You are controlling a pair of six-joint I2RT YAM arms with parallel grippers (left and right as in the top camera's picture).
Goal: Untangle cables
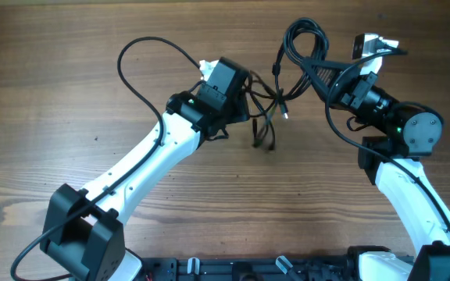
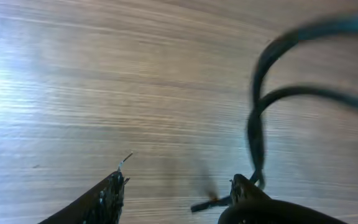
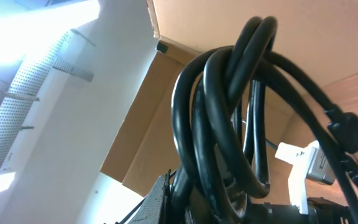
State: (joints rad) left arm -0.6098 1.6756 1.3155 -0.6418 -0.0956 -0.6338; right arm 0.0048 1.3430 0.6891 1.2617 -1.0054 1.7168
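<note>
The cables [image 1: 269,109] run as one line between the two claws. Their loose ends hang above the surface [image 1: 69,62] just beside the left claw [image 1: 247,87], on its side facing the right arm. The looped bulk lies beyond, gripped aloft by the right claw [image 1: 319,70]. The left claw stands wide, with one strand against a finger [image 2: 244,190], and is judged nearer the loose ends.
</note>
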